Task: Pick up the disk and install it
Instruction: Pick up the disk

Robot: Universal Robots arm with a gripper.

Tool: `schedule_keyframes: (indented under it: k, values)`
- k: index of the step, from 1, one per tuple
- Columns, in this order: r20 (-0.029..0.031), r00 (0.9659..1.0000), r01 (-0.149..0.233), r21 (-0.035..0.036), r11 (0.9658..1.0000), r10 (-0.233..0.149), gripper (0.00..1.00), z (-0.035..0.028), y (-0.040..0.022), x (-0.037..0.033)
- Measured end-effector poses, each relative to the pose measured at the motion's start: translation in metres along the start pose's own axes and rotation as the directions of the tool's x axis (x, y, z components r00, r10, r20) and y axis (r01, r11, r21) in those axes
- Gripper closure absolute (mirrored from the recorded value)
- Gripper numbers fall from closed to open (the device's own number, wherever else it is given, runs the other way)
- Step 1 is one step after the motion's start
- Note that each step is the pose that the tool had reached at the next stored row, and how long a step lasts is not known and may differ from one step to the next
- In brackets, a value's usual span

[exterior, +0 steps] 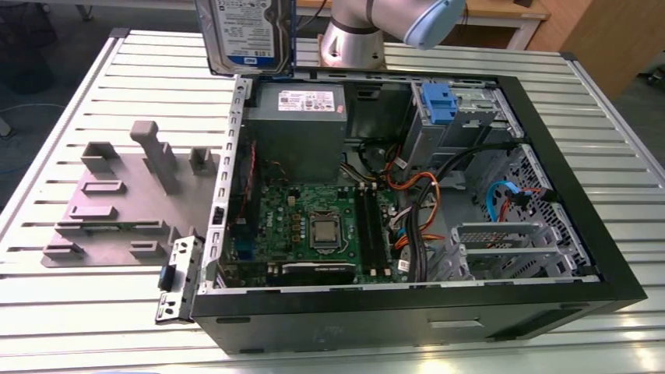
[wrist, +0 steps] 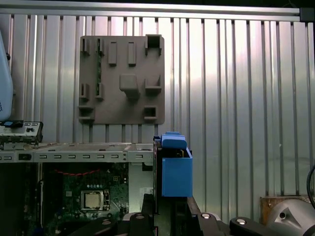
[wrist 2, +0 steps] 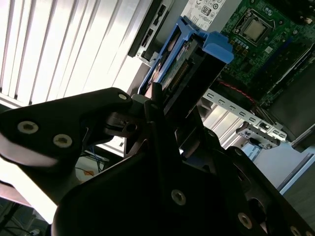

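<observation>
Heads up, here's what I'd be worrying about. You're carrying the disk (exterior: 249,35) high at the top of the exterior view, left of centre. It's hanging over the back corner of the open computer case (exterior: 416,315), and you're aiming for the drive cage (exterior: 483,109) in the case's lower right.

I'm guessing a low or tilted path is going to be clipping the case wall or the grey power supply (exterior: 296,117). The loose cables (exterior: 416,183) beside the cage are looking ready to snag the blue carrier (wrist: 176,172) too. That plastic frame flexing in the grip could also be letting the disk slip.

In the second wrist view the jaws are clamping the disk edge-on, pinching down to its thickness and touching nothing else.
</observation>
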State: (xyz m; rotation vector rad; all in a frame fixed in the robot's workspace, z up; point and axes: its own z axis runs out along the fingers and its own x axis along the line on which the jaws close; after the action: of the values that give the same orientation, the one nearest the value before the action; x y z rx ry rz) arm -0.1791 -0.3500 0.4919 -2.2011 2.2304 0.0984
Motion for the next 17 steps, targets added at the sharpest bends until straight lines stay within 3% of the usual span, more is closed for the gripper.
schedule_keyframes:
  k: [8, 17]
  values:
    - [0.0000, 1.0000, 0.000, 0.0000, 1.0000, 0.000, 0.65, 0.0000, -0.0011, 0.0005]
    - [0.0000, 1.0000, 0.000, 0.0000, 1.0000, 0.000, 0.65, -0.0003, -0.0032, 0.0082]
